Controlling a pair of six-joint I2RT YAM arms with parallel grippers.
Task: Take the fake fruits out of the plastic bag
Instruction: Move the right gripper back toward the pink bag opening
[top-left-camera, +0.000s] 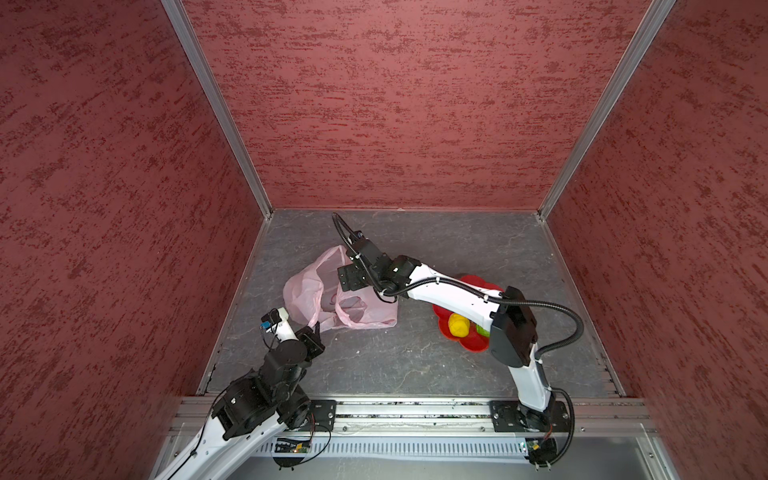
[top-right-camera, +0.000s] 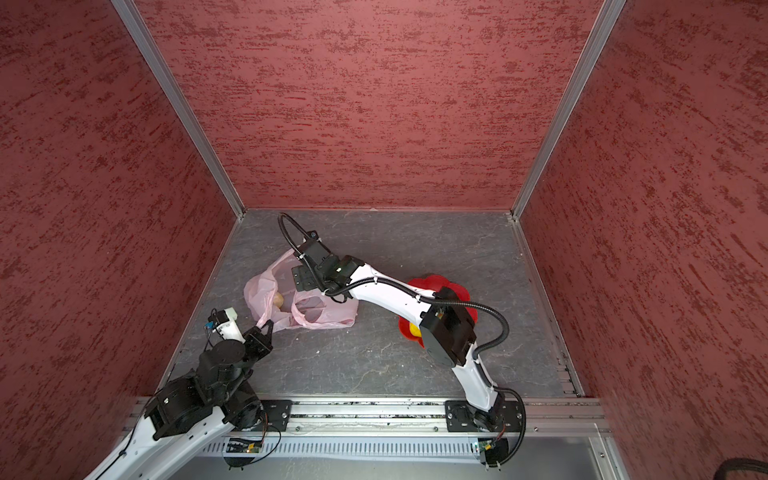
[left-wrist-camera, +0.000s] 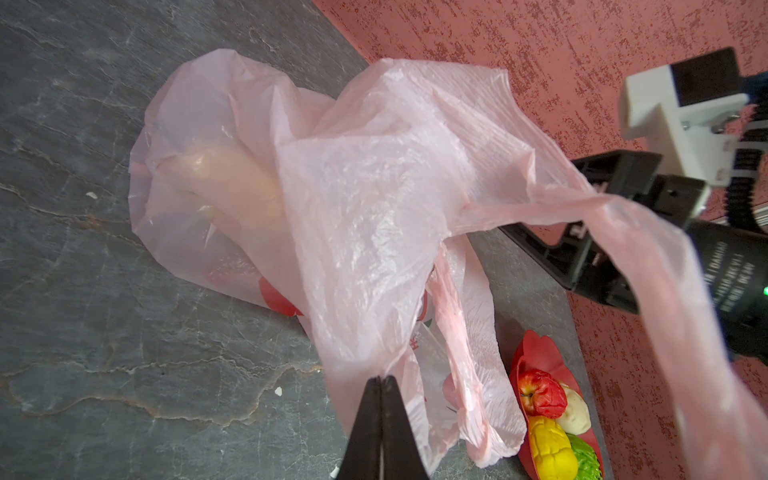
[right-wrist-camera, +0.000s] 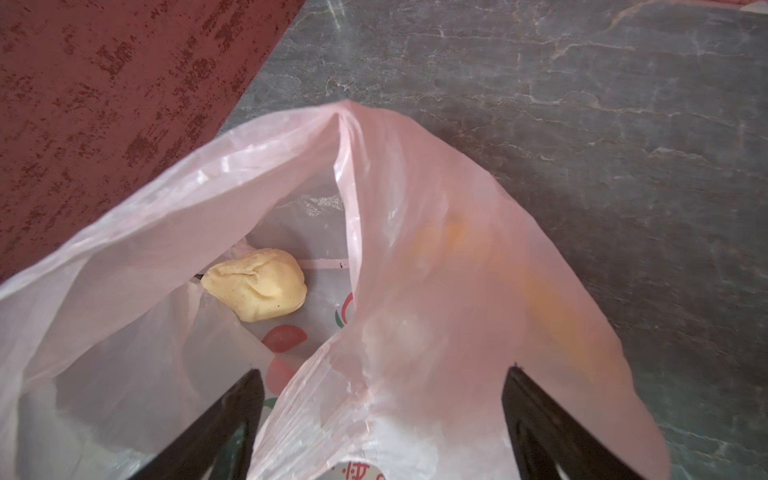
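Illumination even, diffuse, overhead; soft shadows on the table (top-left-camera: 374, 365); walls (top-left-camera: 104, 166) splay in both top views; plastic bag (left-wrist-camera: 374, 199) blurs toward 3 o'clock.

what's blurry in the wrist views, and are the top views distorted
Left wrist view: the handle strip of the pale-pink crinkly plastic bag, nearest the lens, is blurred. Right wrist view: the beige fake fruit inside is sharp, nearer film hazy. Both top views: the aluminium wall posts splay outward, wide-angle.

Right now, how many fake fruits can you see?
5: red fruit, pale fruit, yellow fruit, green fruit on the red plate; beige fruit inside the plastic bag. A yellowish shape under its film may be another.
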